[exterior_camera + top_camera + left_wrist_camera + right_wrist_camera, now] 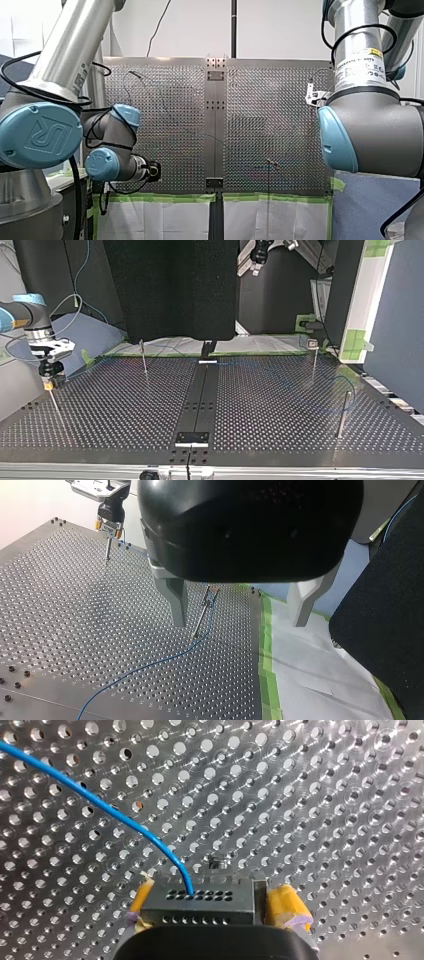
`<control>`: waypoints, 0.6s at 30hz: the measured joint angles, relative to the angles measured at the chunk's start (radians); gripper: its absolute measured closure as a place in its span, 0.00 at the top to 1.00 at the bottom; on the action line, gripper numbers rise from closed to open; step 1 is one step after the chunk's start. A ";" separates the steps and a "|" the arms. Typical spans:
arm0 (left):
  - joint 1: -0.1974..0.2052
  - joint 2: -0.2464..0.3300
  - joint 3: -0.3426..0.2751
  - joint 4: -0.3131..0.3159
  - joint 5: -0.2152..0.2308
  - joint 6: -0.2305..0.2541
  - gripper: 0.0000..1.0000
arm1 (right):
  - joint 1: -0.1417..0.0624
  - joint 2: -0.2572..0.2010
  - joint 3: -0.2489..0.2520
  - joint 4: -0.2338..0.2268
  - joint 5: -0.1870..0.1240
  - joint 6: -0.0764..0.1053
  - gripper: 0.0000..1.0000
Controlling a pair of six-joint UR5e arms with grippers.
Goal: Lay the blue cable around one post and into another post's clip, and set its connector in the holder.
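Nearest in the right wrist view, the right arm's tool [212,912] is seen clamped on the black rectangular multi-hole connector [200,902], which is pinched from both sides by the yellow pads [285,907]. From the connector's face the thin blue cable [100,802] arcs away over the perforated metal desk [325,795]. Just beyond the connector a small dark fitting [217,864] is made out against the desk, though what it is cannot be told. The step in hand is judged to be the setting of the connector in its holder. For the next move a straight lowering is called for, with the connector kept square and the cable left slack. In the left wrist view, the left arm's tool [239,620] is held with its pale metal fingers [175,600] wide apart, nothing being gripped or touched. Ahead of them stands a slim metal post with a clip at its top [202,617], and the blue cable runs close by its foot; whether it is wrapped around the post cannot be told. Farthest off, the right arm's tool is poised over a thin upright pin [107,550].
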 joint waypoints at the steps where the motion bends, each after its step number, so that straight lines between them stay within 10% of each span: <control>1: 0.000 0.000 0.000 0.000 0.000 0.000 1.00 | 0.000 0.000 -0.001 0.001 0.000 0.000 1.00; 18: -0.001 0.000 0.000 0.000 0.000 -0.002 1.00 | 0.000 -0.002 -0.020 0.036 0.007 -0.002 1.00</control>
